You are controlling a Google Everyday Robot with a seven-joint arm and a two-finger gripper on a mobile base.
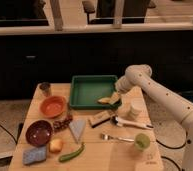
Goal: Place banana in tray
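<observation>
Banana (106, 100): lies inside the tray (87, 92), at the tray's 4 o'clock corner, against the near and right rims. Pale yellow, short, lying roughly flat.

Gripper (115, 97): at the banana's 2 o'clock end, right over the tray's right rim. How near it is to the banana, touching or not, cannot be told. State of the fingers: cannot tell, as they merge with the banana and rim in this view.

Arm (155, 90): white, enters from 4 o'clock, elbow bends above the tray's right edge, wrist points down toward the tray corner.

Tray: green, rectangular, raised rims, at the far middle of the wooden surface (115, 155). Apart from the banana its floor shows green.

Outward from the tray:
- 9 o'clock: orange bowl (53, 106), just beside the tray's left rim.
- 10 o'clock: small metal cup (45, 88) near the far left corner of the surface.
- 5 o'clock: pale cup (135, 108), just beside the tray corner.
- 6 o'clock: tan bar-shaped item (101, 119); to its right a white-handled tool (131, 123).
- 7 o'clock: maroon bowl (38, 132), blue-grey wedge (77, 128), small round yellow-red fruit (55, 145), green pepper (72, 153), blue sponge (34, 155).
- Near edge, 5 o'clock: fork (115, 137), green cup (142, 142).
</observation>
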